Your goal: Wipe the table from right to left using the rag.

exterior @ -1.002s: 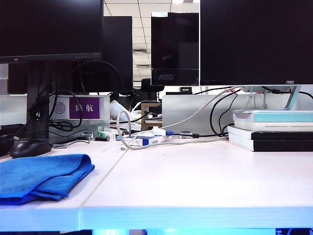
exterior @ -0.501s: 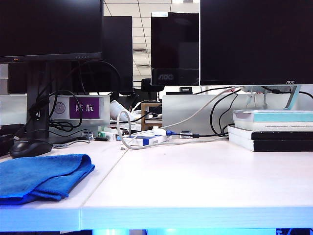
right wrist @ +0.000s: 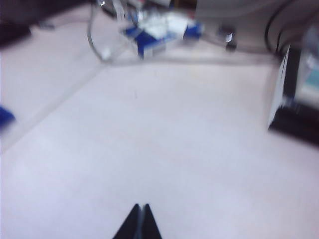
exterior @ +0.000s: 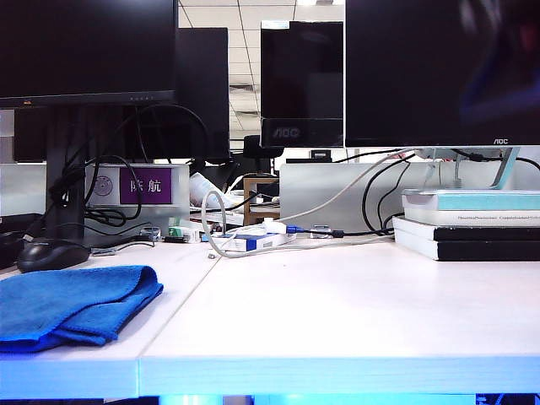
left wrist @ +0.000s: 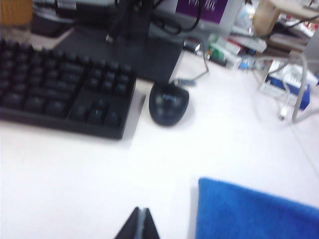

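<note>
The bright blue rag lies folded on the left panel of the off-white table, near the front edge. No arm shows in the exterior view. In the left wrist view my left gripper is shut and empty above bare table, with the rag close beside it but apart. My right gripper is shut and empty over the bare right panel, far from the rag, of which only a blue sliver shows at the picture's edge.
A black mouse and black keyboard sit behind the rag. Stacked books stand at the back right, with cables and a small blue-white box at the back middle. Monitors line the rear.
Nothing on the table has moved in the exterior view; the rag lies in the same place. A faint blurred reflection now shows in the right monitor's screen.
</note>
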{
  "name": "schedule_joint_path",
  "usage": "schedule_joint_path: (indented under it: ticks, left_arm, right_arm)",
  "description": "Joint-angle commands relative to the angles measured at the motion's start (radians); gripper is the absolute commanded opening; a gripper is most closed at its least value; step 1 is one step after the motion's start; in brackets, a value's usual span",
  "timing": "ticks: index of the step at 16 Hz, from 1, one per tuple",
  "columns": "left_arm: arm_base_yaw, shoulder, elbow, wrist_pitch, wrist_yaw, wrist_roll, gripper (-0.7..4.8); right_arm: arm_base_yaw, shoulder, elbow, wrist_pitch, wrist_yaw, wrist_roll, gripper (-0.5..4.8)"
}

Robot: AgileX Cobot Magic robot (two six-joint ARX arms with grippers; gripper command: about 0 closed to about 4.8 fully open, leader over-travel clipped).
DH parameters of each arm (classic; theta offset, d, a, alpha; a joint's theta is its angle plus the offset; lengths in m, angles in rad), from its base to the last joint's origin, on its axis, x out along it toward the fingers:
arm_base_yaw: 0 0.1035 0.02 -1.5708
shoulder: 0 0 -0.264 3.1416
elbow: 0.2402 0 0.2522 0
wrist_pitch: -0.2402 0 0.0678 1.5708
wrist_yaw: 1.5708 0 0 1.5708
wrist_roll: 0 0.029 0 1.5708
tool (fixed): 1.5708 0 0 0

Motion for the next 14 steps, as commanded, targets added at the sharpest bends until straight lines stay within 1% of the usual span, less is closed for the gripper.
schedule_joint_path:
  ticks: [1,3,5,9,11,13,14]
  left_arm:
    - [-0.001,0.000,-0.027,0.054,0.000,0.008,-0.05]
    - [-0.001,0.000,-0.028,0.056,-0.008,0.042,-0.05]
    - [-0.001,0.000,-0.028,0.066,-0.006,0.058,-0.05]
    - [-0.001,0.000,-0.028,0.074,-0.001,0.062,-0.05]
    - [-0.001,0.000,-0.028,0.101,0.071,0.097,-0.05]
    - [-0.001,0.000,-0.028,0.098,0.066,0.097,-0.05]
    - [-0.003,-0.009,-0.028,0.087,0.048,0.097,-0.05]
  right_arm:
    - [0.001,-0.001,-0.077,0.016,0.000,0.005,-0.04]
    - [0.002,-0.001,-0.116,0.003,-0.011,0.025,-0.03]
    - [0.002,-0.001,-0.141,-0.001,-0.032,0.025,-0.04]
    - [0.002,-0.001,-0.156,-0.002,-0.029,0.024,-0.04]
    - [0.002,-0.001,-0.156,-0.002,-0.029,0.024,-0.04]
    - [0.002,-0.001,-0.156,-0.002,-0.029,0.024,-0.04]
    - [0.002,-0.001,-0.156,-0.002,-0.029,0.024,-0.03]
